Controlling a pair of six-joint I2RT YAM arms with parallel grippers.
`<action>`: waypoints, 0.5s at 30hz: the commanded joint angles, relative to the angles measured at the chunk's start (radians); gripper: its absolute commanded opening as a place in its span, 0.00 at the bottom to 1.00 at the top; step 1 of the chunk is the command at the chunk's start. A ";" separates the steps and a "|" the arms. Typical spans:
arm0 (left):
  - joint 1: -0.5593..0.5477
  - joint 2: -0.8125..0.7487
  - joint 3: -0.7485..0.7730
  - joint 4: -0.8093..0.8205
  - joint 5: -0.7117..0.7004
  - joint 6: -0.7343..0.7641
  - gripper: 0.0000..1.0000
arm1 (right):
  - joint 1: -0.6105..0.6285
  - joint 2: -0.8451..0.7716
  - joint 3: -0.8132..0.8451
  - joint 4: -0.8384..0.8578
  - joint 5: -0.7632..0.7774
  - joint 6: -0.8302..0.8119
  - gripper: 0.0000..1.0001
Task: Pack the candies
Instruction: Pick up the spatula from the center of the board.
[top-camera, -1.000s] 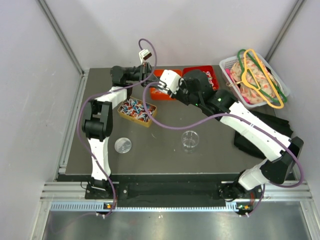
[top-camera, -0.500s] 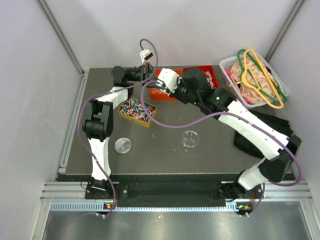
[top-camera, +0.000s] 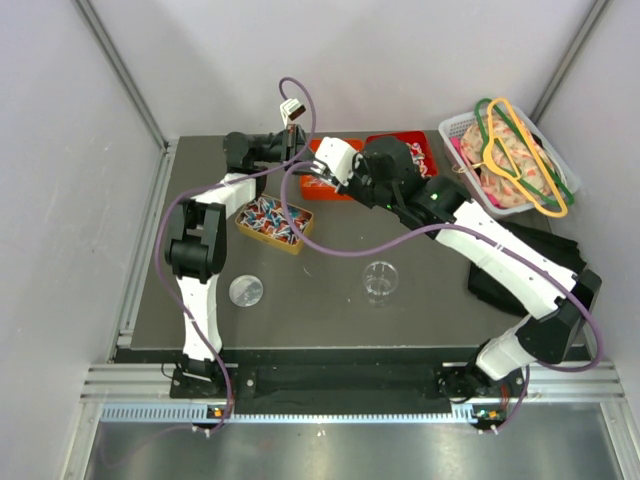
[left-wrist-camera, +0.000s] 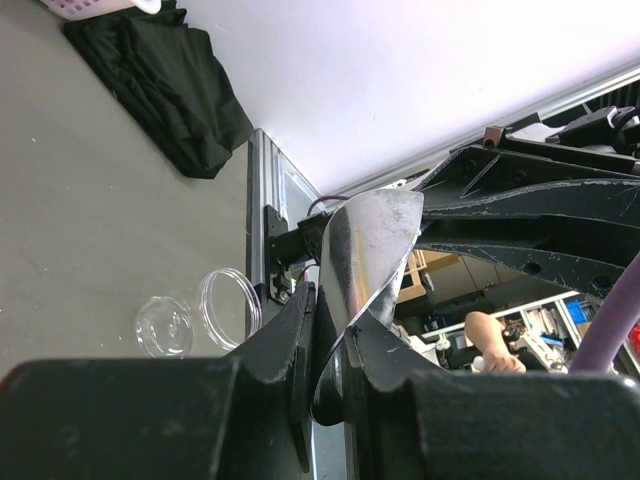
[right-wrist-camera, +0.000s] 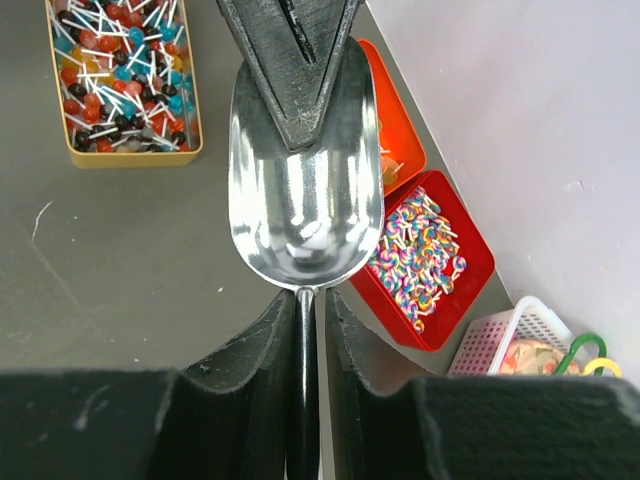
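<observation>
Scoop handoff above the tabletop (top-camera: 330, 270).
Left gripper (left-wrist-camera: 335, 325) has its jaws pinched shut on the steel scoop (right-wrist-camera: 305, 200) at the bowl, presenting the handle. Right gripper (right-wrist-camera: 308, 330) jaws sit nearly closed around that handle; can't tell if they're gripping. Candies (right-wrist-camera: 120, 80) lie in the yellow tray (right-wrist-camera: 135, 158) nearby, unscooped.

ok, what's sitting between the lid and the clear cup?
Nothing. In the top view, only bare dark table shows between the lid and the cup.
</observation>
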 joint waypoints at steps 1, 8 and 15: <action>-0.011 -0.033 0.027 0.391 0.197 -0.004 0.00 | 0.012 -0.001 0.028 0.097 0.020 -0.010 0.17; -0.011 -0.040 -0.002 0.391 0.197 0.005 0.00 | 0.013 0.016 0.052 0.112 0.036 0.005 0.00; -0.013 -0.034 -0.021 0.391 0.197 0.018 0.00 | 0.013 0.009 0.075 0.095 0.015 0.019 0.00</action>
